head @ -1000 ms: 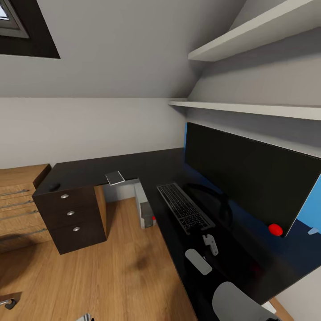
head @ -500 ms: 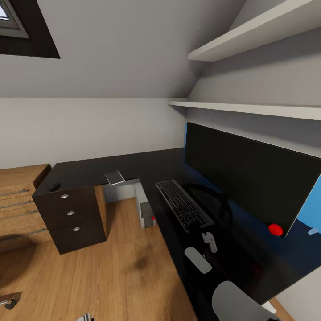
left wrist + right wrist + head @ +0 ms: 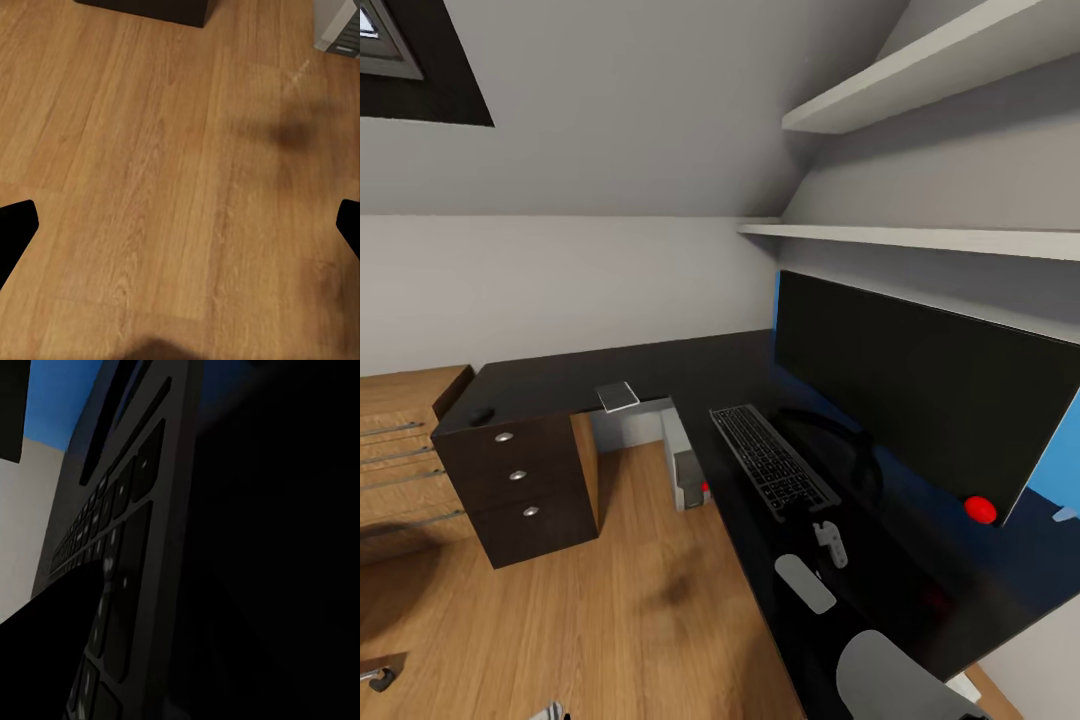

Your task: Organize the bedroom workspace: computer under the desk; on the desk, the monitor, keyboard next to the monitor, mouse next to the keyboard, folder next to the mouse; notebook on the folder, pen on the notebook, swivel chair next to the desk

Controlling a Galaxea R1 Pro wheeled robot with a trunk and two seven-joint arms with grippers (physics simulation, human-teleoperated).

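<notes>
1. Right gripper [image 3: 830, 545]: we see it in the head view pressed against the near end of the keyboard [image 3: 771, 460]; its wrist view looks along the keys from very close. We cannot tell whether its jaws are released or clenched on the keyboard's edge.
2. Left gripper [image 3: 180, 225]: released, fingertips wide apart at either edge of its wrist view, nothing between them, hanging over bare wooden floor [image 3: 150, 165].
3. Keyboard: lies on the black desk [image 3: 660, 370], just in front of the monitor [image 3: 920, 390].
4. Mouse [image 3: 482, 416]: we take the small dark lump on the far left end of the desk, above the drawers [image 3: 520, 480], to be it, well apart from the keyboard.
5. Computer [image 3: 682, 465]: stands on the floor under the desk corner.
6. Risk: we judge the keyboard could skid toward the desk edge or twist askew, because the contact is at one end only.
7. Risk: a push toward the monitor could knock its stand [image 3: 830, 450], which curves close beside the keyboard.
8. Other items: a grey pad [image 3: 618, 398] overhanging the desk's inner edge; two wall shelves [image 3: 910, 240]; a red dot [image 3: 980, 510] on the monitor's lower corner.
9. In the way: our own right arm [image 3: 895, 680] crosses the near desk.
</notes>
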